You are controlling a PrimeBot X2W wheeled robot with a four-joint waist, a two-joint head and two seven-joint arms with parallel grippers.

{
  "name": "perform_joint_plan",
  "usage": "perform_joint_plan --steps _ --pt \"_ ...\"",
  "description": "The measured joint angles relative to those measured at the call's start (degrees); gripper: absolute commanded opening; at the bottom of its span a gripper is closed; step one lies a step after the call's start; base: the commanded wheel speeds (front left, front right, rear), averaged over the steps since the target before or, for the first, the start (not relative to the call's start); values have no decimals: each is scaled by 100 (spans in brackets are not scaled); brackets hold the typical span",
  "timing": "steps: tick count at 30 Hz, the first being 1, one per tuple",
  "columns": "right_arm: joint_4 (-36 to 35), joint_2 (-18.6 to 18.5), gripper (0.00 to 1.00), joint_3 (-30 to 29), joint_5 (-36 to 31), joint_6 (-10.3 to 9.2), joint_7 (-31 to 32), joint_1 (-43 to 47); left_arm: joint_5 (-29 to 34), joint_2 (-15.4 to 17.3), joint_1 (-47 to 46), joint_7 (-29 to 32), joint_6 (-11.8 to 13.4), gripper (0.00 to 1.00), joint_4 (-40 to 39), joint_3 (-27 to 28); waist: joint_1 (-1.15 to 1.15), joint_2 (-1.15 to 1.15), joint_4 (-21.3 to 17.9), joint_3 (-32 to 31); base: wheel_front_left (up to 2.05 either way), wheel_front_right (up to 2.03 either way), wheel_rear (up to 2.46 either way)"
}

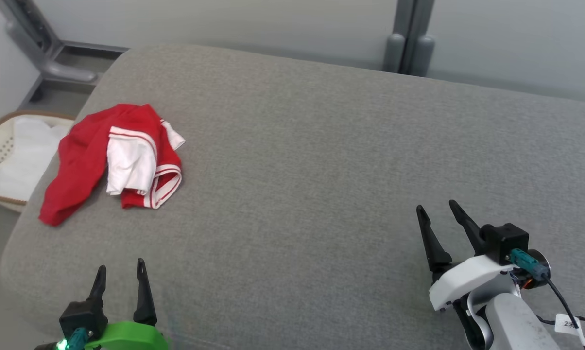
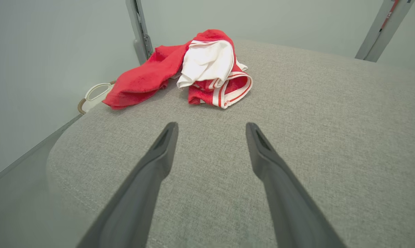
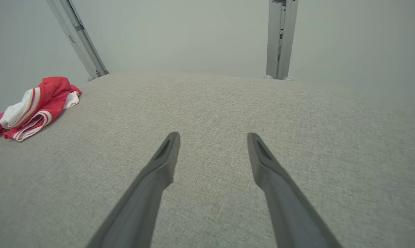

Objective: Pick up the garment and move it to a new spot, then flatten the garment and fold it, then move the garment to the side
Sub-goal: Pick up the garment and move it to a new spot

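Both pairs of my fingers are spread as wide as they go, with nothing between them. My left fingers (image 1: 139, 279) hover low over the near left corner of the grey cushion (image 1: 321, 170), tips pointing away from me. My right fingers (image 1: 424, 224) sit over the near right part, equally bare and angled a little to the left.

Ahead of the left fingers and apart from them lies the garment (image 1: 112, 160). It is red with white panels and striped trim, crumpled in a loose heap on the far left part of the cushion. One red end trails toward the near left, close to the cushion's rounded edge. From my right fingers it is well apart, far off to the left. Past that edge, down on the floor, stands a pale basket (image 1: 1, 146) with something white in it.

I judge that the first step, the pick-up, has not begun. The next move looks like one for my left arm. It should reach forward over the heap, come down on a raised fold near its middle and close on more than the top layer. Then it can lift the garment and carry it right to the open middle, where both arms can spread it flat.
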Motion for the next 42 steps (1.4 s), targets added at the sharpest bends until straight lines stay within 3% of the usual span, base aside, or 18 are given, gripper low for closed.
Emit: perform_joint_plan --steps 9,13,20,24,35,42 --pt "209 5 100 311 57 0 0 -84 -236 4 9 0 -89 100 209 201 0 0 1002 120 0 0 0" --pt "249 7 100 425 43 0 0 -158 -319 1 -52 0 -190 100 327 289 0 0 1089 216 0 0 0" --pt "187 5 100 371 -259 0 0 -367 -320 9 -826 0 -404 100 608 480 0 0 933 504 0 0 0" --pt "103 7 100 370 -403 0 0 -541 -426 229 -1504 0 -461 100 920 452 0 0 784 772 0 0 0" --pt "-85 7 100 487 -803 0 0 -1156 -1937 1380 -3286 0 -469 100 2002 -909 0 0 303 1594 0 0 0" --pt "-244 29 100 536 -888 1 -7 -1365 -2902 1744 -3902 -1 -470 100 2894 -1679 0 0 -30 2038 0 0 0"
